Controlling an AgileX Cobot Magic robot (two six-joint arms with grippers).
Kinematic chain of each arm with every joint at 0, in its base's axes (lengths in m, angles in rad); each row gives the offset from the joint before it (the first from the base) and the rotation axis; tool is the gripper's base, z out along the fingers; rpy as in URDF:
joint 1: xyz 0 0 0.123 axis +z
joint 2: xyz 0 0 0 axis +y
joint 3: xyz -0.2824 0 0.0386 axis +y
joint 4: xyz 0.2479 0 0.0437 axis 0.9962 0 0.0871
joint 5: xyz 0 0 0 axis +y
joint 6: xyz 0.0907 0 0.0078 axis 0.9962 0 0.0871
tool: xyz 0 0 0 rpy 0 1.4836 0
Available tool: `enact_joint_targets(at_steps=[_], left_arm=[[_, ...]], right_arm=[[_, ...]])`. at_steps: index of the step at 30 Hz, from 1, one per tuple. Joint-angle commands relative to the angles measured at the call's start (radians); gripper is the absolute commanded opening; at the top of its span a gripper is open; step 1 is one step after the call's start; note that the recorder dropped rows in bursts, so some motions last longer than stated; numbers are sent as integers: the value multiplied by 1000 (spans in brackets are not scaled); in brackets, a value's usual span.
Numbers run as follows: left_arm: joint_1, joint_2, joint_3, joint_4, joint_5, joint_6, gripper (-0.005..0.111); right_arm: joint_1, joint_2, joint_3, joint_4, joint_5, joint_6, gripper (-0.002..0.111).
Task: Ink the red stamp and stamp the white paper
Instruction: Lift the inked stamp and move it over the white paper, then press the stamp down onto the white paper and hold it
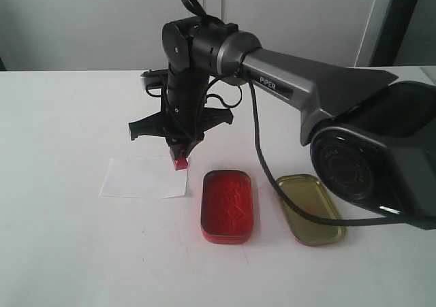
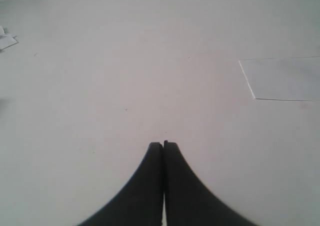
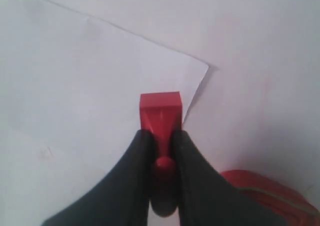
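Note:
The red stamp [image 1: 180, 162] [image 3: 160, 115] is held by its knob in my right gripper [image 1: 178, 152] [image 3: 161, 135], which is shut on it. It hangs base-down at the right-hand corner of the white paper [image 1: 144, 178] [image 3: 85, 100]; whether it touches the sheet I cannot tell. The paper [image 2: 285, 78] also shows in the left wrist view. The red-filled ink tin [image 1: 227, 205] [image 3: 265, 196] lies just right of the paper. My left gripper [image 2: 163, 144] is shut on nothing, over bare table, and does not appear in the exterior view.
A gold tin lid [image 1: 310, 208] lies right of the ink tin. The right arm [image 1: 300, 89] reaches in from the right, with a black cable [image 1: 262, 164] hanging over the lid. Small paper scraps [image 2: 6, 38] lie far off in the left wrist view.

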Motion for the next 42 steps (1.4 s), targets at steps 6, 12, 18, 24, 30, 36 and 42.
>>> enact_joint_targets(at_steps=[6, 12, 18, 24, 30, 36, 42], left_arm=[[1, -5, 4, -4, -4, 0, 0], [1, -5, 4, -4, -4, 0, 0], [1, -5, 4, -4, -4, 0, 0], [1, -5, 4, -4, -4, 0, 0], [1, -5, 4, -4, -4, 0, 0], [1, -5, 4, -4, -4, 0, 0], [1, -5, 4, -4, -4, 0, 0]], right_arm=[[50, 1, -46, -42, 2, -14, 0], [54, 12, -46, -45, 2, -14, 0], [61, 12, -40, -63, 2, -14, 0], [72, -7, -35, -65, 2, -39, 0], [74, -56, 56, -71, 2, -63, 0], [74, -62, 78, -82, 2, -78, 0], [74, -38, 78, -151, 2, -76, 0]])
